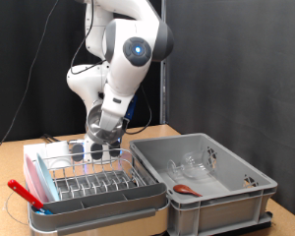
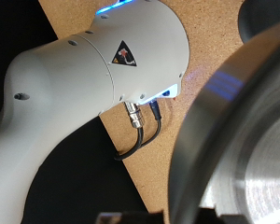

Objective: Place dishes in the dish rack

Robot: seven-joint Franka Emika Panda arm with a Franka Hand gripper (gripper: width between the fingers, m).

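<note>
Gripper hangs just above the dish rack, gripping a steel bowl; clear glass cups lie in the grey crate beside the rack.

We see a cork-brown table. On it stand the dish rack and a grey crate, apparently touching.

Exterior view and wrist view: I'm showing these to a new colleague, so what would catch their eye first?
The white arm with its glowing blue light dominates the exterior view's middle, its pincer lowered over the back of the wire dish rack at the exterior view's lower left. Beside it, at the exterior view's right, sits a grey crate with clear glassware inside. In the wrist view a shiny steel bowl looms close.
</note>
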